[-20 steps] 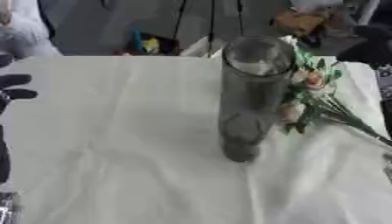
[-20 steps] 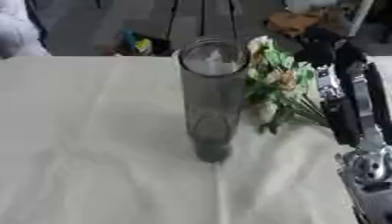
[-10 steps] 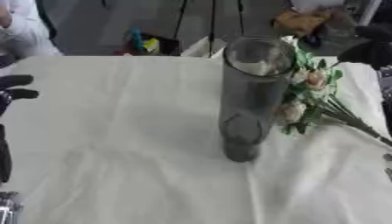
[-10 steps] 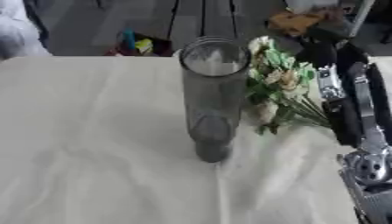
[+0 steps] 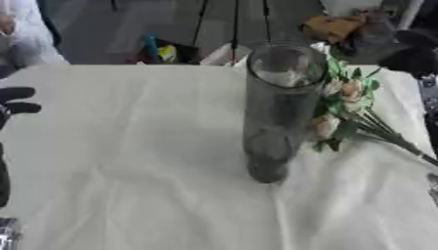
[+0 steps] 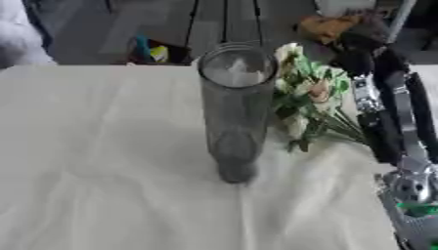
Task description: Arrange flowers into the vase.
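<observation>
While right hand [image 6: 363, 58] fingers to the right of flowers [image 6: 310, 97], left hand [image 5: 15, 100] fingers straight, vase [image 5: 278, 110] upright

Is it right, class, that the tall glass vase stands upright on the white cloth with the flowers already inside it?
Not quite. The vase does stand upright on the white cloth, but the flowers lie on the cloth beside it, to its right; the right eye view shows this.

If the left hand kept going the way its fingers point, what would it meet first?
The left hand points right across bare cloth; the vase looks like the first thing in line, though depth is unclear.
</observation>
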### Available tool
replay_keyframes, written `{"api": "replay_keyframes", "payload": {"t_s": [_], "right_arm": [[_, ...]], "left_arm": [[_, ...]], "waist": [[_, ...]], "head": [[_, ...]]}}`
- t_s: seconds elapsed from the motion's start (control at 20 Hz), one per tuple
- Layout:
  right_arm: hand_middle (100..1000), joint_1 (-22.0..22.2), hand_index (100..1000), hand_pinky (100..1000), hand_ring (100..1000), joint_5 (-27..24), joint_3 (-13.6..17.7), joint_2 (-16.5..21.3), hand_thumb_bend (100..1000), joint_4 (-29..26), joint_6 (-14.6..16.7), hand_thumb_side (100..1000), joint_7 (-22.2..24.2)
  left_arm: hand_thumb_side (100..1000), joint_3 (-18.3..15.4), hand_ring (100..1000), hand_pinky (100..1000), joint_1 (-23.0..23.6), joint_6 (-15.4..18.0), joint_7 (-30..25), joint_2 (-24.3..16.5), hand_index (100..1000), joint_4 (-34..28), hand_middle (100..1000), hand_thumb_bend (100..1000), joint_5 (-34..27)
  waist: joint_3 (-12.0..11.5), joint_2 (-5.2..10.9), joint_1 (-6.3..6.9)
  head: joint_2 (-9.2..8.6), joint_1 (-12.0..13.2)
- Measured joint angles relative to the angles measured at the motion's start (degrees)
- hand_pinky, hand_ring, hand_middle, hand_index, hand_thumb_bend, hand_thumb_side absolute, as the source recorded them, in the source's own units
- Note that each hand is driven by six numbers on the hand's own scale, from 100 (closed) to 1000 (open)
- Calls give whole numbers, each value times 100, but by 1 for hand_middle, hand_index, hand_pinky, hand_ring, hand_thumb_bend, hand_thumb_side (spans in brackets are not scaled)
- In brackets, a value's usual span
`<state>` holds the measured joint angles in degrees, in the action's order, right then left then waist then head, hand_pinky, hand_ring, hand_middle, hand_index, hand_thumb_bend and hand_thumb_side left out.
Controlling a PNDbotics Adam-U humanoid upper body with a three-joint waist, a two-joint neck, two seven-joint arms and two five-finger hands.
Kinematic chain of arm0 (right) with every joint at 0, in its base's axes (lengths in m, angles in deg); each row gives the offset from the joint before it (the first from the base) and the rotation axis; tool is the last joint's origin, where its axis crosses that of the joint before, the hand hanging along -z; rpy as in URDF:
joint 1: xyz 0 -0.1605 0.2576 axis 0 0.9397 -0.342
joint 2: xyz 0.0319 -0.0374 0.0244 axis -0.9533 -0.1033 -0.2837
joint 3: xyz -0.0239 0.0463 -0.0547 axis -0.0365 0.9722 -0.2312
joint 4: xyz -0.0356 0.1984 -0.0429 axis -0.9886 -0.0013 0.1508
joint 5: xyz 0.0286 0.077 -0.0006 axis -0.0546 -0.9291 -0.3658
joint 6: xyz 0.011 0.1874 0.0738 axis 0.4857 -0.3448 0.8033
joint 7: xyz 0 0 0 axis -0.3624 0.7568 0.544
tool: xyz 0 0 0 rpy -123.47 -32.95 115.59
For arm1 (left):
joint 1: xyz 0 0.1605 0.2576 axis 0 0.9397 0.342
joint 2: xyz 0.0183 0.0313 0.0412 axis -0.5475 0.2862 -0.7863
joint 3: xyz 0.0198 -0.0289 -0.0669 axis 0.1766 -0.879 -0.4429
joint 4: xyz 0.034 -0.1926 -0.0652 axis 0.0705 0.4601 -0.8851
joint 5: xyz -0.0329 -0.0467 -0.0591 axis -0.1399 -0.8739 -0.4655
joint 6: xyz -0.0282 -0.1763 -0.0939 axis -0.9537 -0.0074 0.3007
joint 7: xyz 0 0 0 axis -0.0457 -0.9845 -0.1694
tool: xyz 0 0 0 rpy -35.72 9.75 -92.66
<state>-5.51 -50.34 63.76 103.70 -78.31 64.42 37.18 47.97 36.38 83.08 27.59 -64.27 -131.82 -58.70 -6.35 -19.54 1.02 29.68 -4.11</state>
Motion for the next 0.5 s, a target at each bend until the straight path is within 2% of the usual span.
{"api": "replay_keyframes", "payload": {"t_s": [0.2,0.4,0.45,0.5], "right_arm": [[652,-132,853,765,747,357,-4,501,289,0,-327,1000,210],[683,-228,849,771,763,764,-88,1101,391,0,-802,1000,745],[689,-245,846,772,767,822,-128,1251,402,0,-920,1000,952],[695,-269,848,774,769,861,-161,1396,322,0,-1029,1000,1180]], "left_arm": [[1000,0,663,592,23,-3,-3,-1,870,0,748,100,-1],[1000,0,662,592,29,-19,-22,-2,870,0,748,100,-7],[1000,0,663,592,33,-19,-28,-4,870,0,748,100,-10],[999,0,663,592,34,-17,-33,-5,870,0,748,100,-14]], "waist": [[7,0,0],[17,6,0],[19,6,0],[20,6,0]], "head": [[6,-58],[9,-171],[9,-204],[10,-233]]}}
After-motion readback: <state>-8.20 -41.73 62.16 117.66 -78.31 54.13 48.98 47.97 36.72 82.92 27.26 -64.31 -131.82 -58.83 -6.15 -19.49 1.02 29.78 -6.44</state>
